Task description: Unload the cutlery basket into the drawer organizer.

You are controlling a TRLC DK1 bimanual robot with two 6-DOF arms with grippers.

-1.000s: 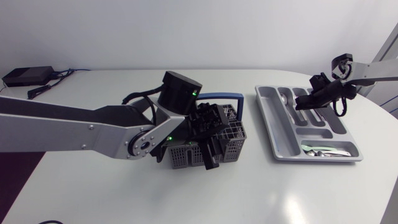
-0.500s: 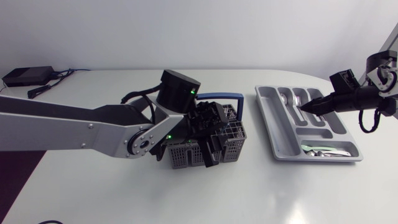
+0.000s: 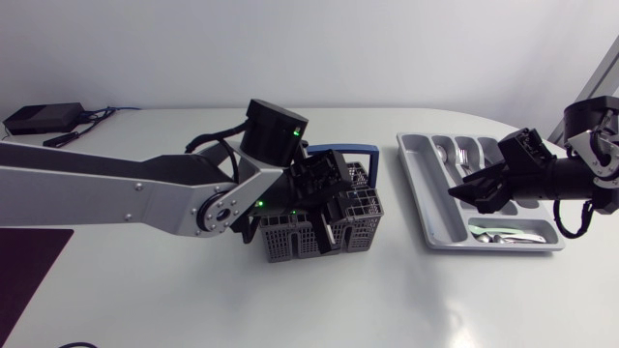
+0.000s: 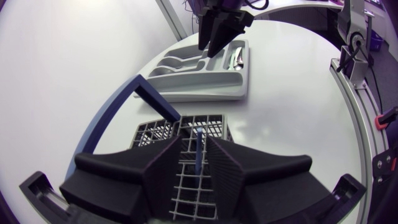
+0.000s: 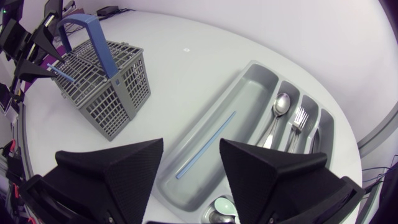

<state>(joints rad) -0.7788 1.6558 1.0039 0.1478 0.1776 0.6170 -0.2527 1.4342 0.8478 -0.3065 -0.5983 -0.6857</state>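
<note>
A grey cutlery basket (image 3: 314, 232) with a blue handle (image 3: 343, 150) sits mid-table. My left gripper (image 3: 327, 215) hangs over it. In the left wrist view a thin blue straw (image 4: 198, 152) stands up out of the basket (image 4: 152, 130) between the fingers of that gripper (image 4: 196, 168), with a narrow gap on each side, so it is open. The grey drawer organizer (image 3: 426, 208) lies to the right. My right gripper (image 3: 469, 190) hovers over its middle, open and empty (image 5: 191, 146). Another blue straw (image 5: 205, 144) lies in the long compartment, beside a spoon (image 5: 278, 109) and a fork (image 5: 298, 121).
More spoons (image 3: 508, 232) lie in the organizer's front cross compartment. A black box (image 3: 39, 118) with a cable sits at the table's far left back. The right wrist view shows the basket (image 5: 112, 87) and my left gripper (image 5: 40, 46) across the table.
My right gripper has swung from the organizer's far end to over its middle. My left gripper has stayed over the basket, and its fingers have narrowed around the straw.
</note>
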